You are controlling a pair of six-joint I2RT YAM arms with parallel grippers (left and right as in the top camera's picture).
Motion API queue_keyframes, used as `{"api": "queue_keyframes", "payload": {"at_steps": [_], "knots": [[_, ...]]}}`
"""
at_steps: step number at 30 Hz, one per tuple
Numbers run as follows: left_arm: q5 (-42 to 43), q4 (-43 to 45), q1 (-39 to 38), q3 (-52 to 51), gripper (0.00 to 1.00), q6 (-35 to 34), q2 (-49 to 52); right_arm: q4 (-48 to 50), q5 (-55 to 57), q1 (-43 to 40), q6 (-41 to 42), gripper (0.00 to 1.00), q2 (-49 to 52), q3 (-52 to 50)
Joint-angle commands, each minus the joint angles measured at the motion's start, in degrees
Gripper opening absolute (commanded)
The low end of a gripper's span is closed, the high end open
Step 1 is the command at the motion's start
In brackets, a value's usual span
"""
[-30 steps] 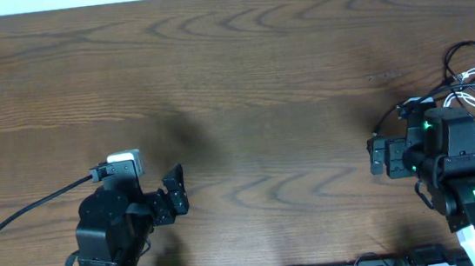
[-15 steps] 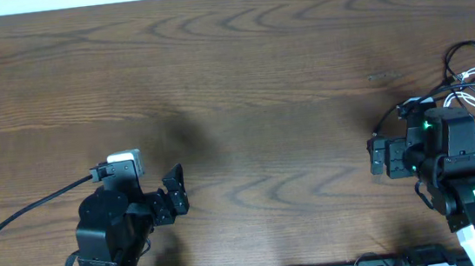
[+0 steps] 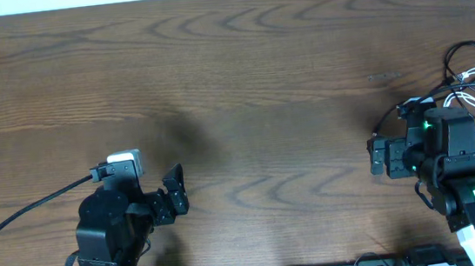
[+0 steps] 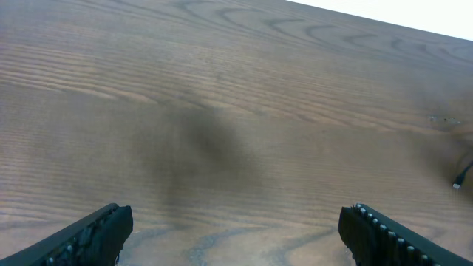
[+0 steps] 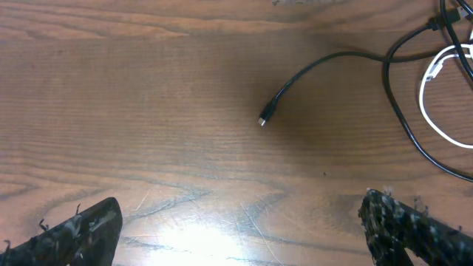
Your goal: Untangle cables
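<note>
Left gripper [image 4: 236, 227] spread wide over bare wooden table [image 4: 244, 66]
A black cable [image 4: 460, 179] (only its small plug end) pokes in at the right edge.

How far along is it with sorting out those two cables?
Nothing looks done so far: the black cable and the white cable lie looped together near the right edge of the table. Nothing is in hand, as the left tool and the right tool are both open and empty. All the untangling is left.
</note>
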Motion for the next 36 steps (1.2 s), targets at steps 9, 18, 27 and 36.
{"api": "queue_keyframes", "payload": {"at_steps": [9, 18, 27, 36], "knots": [[-0.09, 0.04, -0.11, -0.33, 0.94, 0.55, -0.09, -1.6, 2.19, -0.17, 0.5, 0.99, -4.35, -0.63], [-0.09, 0.04, -0.11, -0.33, 0.94, 0.55, -0.09, 13.03, 3.98, -0.17, 0.52, 0.99, -21.97, -10.69], [-0.09, 0.04, -0.11, -0.33, 0.94, 0.55, -0.09, 33.22, 3.65, -0.15, 0.52, 0.99, -38.34, -25.24], [-0.09, 0.04, -0.11, -0.33, 0.94, 0.55, -0.09, 53.53, 3.61, -0.13, 0.55, 0.99, -48.37, -40.46]]}}
